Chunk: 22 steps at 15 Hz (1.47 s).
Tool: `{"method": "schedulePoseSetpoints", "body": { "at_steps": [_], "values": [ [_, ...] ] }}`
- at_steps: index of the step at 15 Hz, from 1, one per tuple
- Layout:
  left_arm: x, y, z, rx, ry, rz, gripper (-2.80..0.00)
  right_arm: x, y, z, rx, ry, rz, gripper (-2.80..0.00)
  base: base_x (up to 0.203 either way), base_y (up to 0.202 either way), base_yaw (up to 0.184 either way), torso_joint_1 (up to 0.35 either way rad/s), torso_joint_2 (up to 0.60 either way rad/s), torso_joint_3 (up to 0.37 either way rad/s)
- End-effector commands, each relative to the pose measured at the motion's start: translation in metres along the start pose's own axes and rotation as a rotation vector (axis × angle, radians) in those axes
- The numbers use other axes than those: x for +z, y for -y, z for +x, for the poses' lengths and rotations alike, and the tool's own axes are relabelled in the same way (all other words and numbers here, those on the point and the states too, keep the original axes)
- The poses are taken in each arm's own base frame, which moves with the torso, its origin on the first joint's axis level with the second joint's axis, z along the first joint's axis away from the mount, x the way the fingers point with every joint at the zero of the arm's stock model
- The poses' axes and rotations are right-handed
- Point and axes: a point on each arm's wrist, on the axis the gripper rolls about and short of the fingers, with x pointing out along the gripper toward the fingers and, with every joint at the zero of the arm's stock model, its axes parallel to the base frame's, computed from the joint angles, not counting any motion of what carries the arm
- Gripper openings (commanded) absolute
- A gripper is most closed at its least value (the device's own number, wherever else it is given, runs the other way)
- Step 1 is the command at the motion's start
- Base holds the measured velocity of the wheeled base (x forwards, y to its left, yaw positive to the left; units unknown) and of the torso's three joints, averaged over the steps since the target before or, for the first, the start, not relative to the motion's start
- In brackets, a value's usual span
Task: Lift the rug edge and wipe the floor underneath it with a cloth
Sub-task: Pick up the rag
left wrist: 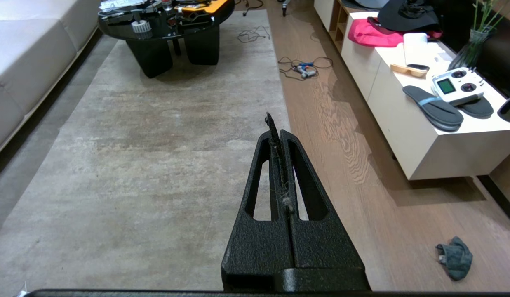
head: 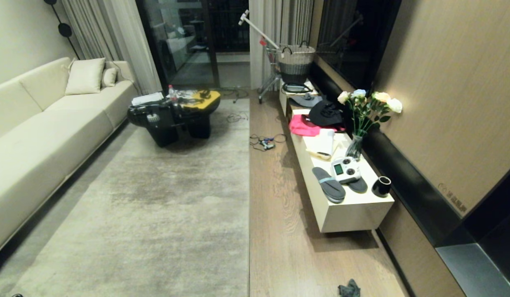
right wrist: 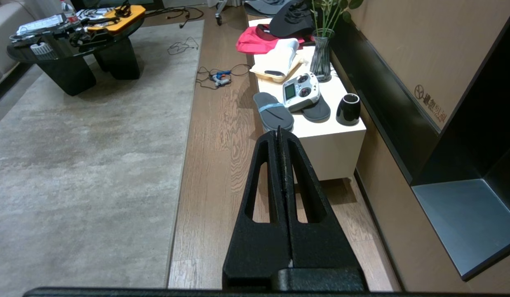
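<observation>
Looking at an untouched job, you are seeing the rug edge [head: 249, 185] lying flat on the floor [head: 279, 214], the cloth [head: 349, 288] crumpled near the low white table [head: 353, 214] (partly cut off in the head view); left claw [left wrist: 275, 123] and right claw [right wrist: 278, 134] are sitting fully closed, empty, and whatever is under the rug is staying hidden

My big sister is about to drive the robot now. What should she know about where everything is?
Left gripper: shut, empty, held above the rug.
Right gripper: shut, empty, held above the floor.
The cloth lies crumpled on the floor, near the white bench and apart from the rug.
The rug edge lies flat and straight along the planks.
Done: nothing yet.
Left: pick up the cloth, lift the rug edge, wipe underneath.
</observation>
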Motion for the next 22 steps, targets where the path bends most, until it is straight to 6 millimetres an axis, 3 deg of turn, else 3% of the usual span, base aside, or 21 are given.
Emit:
{"method": "schedulePoseSetpoints", "body": {
  "at_steps": [1, 22],
  "values": [
    [0.0, 0.0, 0.0001, -0.002, -0.002, 0.0, -2.8, 0.0001, 0.0, 0.0001, 0.0, -0.001, 0.0, -2.8, 0.0, 0.0, 0.0, 0.0, 0.0, 0.0],
    [0.0, 0.0, 0.0001, 0.0, -0.002, 0.002, -2.8, 0.0002, 0.0, 0.0001, 0.0, 0.0, 0.001, -2.8, 0.0, 0.0, 0.0, 0.0, 0.0, 0.0]
  ]
}}
